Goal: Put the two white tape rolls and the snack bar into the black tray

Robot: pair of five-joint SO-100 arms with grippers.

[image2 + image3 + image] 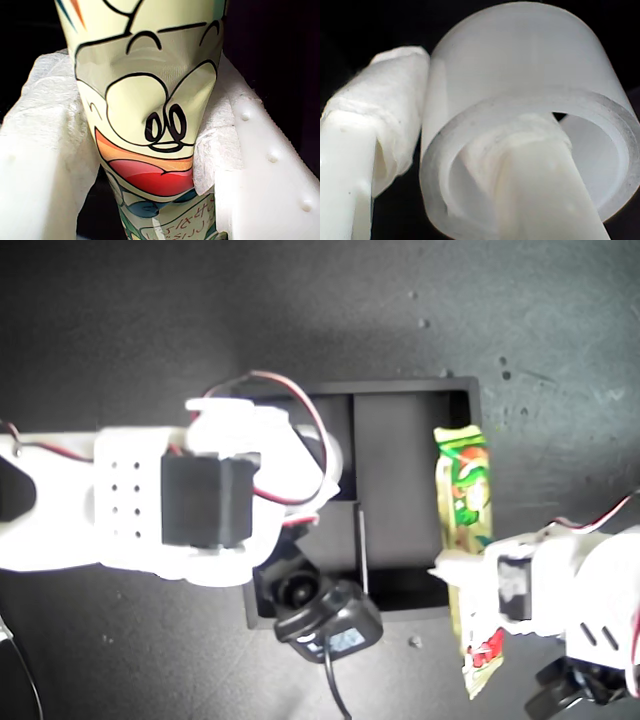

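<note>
Snack bar (pixel 150 100) clamped in my first gripper (pixel 150 150) — tape roll (pixel 520 125) pinched by my second gripper (pixel 465 150).

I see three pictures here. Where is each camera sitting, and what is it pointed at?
Exterior view: overhead, looking down on the black tray, both white arms showing.
First wrist view: on my first hand, its padded fingers clamping the snack bar, also seen from overhead.
Second wrist view: on my second hand, one finger through a white tape roll.

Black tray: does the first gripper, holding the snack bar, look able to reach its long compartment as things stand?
Probably yes. My first gripper pinches the snack bar right beside the black tray, and the long compartment next to it looks unobstructed.
</note>
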